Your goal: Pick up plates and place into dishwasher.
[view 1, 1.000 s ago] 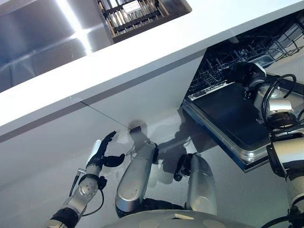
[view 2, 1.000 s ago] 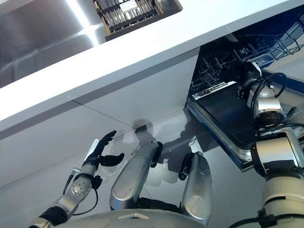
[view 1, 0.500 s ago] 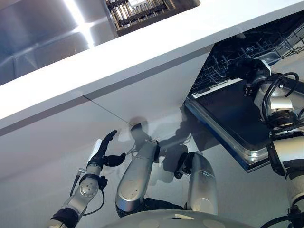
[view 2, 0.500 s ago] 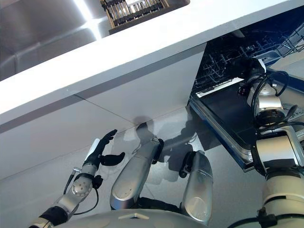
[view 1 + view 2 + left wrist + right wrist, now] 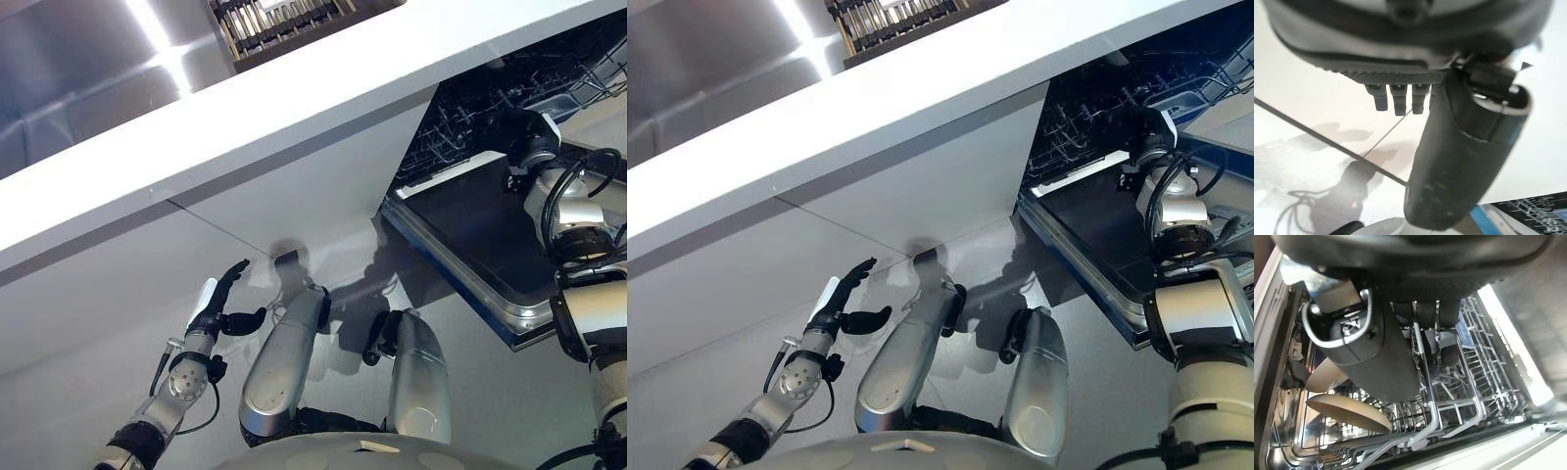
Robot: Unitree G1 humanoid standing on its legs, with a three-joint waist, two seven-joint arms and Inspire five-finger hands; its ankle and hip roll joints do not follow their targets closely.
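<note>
plates (image 5: 1347,412) stand in the dishwasher rack (image 5: 1459,401) just beyond the right hand (image 5: 1400,308), fingers closed on the rack; left hand (image 5: 217,311) open, low.

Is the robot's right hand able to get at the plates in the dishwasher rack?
Probably yes: the right hand is already inside over the rack, with the plates close beside it and nothing between.

Both eye views look down from the head, side by side, sharing the tabletop (image 5: 294,108) edge, floor and open dishwasher (image 5: 490,225) at right; the left wrist view faces the cabinet front closely; the right wrist view peers into the rack (image 5: 1449,401) from very near.
</note>
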